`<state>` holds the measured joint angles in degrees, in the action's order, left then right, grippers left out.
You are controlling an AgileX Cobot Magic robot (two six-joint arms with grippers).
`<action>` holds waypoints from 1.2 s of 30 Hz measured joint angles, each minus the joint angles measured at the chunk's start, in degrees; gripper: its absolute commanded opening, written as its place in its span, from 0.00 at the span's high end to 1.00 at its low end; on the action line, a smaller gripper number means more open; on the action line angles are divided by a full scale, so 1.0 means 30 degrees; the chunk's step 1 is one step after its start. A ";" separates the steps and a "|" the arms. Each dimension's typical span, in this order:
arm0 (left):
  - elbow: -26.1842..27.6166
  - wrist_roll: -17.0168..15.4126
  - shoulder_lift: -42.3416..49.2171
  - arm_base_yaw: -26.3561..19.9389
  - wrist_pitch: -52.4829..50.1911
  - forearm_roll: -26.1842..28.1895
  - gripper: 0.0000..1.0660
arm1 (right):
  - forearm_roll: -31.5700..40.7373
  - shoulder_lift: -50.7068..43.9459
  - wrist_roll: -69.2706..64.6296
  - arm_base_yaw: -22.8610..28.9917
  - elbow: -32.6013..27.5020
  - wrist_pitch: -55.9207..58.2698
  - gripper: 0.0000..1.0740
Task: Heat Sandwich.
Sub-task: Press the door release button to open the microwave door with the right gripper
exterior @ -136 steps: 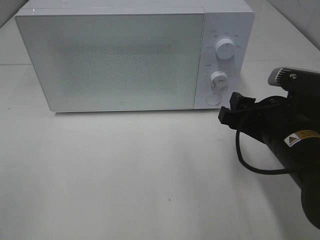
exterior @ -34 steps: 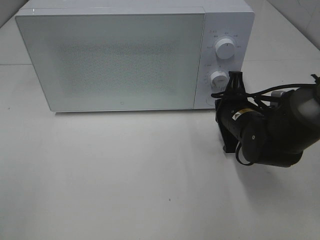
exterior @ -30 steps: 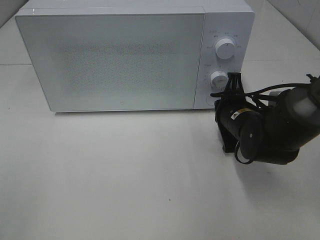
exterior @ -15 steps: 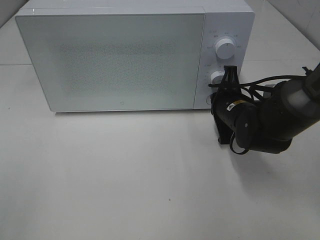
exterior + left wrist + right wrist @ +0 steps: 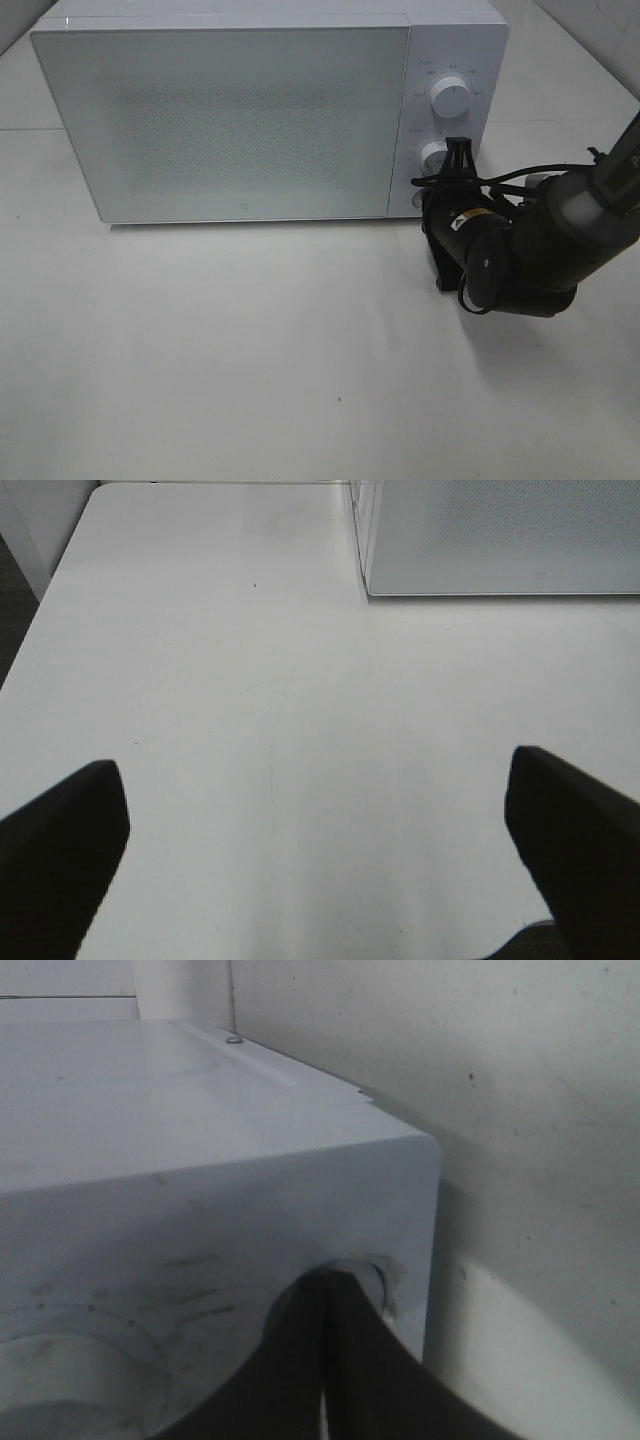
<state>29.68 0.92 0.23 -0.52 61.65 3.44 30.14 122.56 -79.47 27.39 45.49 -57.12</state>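
Observation:
The white microwave (image 5: 220,120) stands at the back of the table with its door closed. My right gripper (image 5: 453,172) is shut and pressed against the control panel (image 5: 470,125), just beside the lower knob (image 5: 434,154). In the right wrist view the two closed fingertips (image 5: 330,1305) touch a small round button on the panel, near the microwave's corner (image 5: 425,1160). My left gripper (image 5: 320,860) is open over bare table, with nothing between its fingers (image 5: 60,850). It does not show in the exterior high view. The sandwich is out of view.
The upper knob (image 5: 452,98) sits above the lower one on the panel. The white table (image 5: 250,350) spreads in front of the microwave. A black cable (image 5: 525,172) loops over the right arm. The microwave's front corner (image 5: 365,580) shows in the left wrist view.
The right arm has shifted a little to the left and in toward the control panel, its shut gripper now closer to the lower knob. The microwave door stays closed.

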 measured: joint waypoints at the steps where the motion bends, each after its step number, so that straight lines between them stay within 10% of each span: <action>1: 0.0000 0.0000 0.0000 0.0000 0.0000 0.0000 0.08 | -0.0019 0.0038 0.0000 0.0019 -0.0019 -0.0191 1.00; 36: 0.0000 0.0000 0.0000 0.0000 0.0000 0.0000 0.08 | 0.1127 0.0974 0.0535 0.0306 0.1394 0.0344 1.00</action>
<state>29.68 0.92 0.23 -0.52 61.65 3.44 33.52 125.48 -77.86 28.30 49.68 -56.09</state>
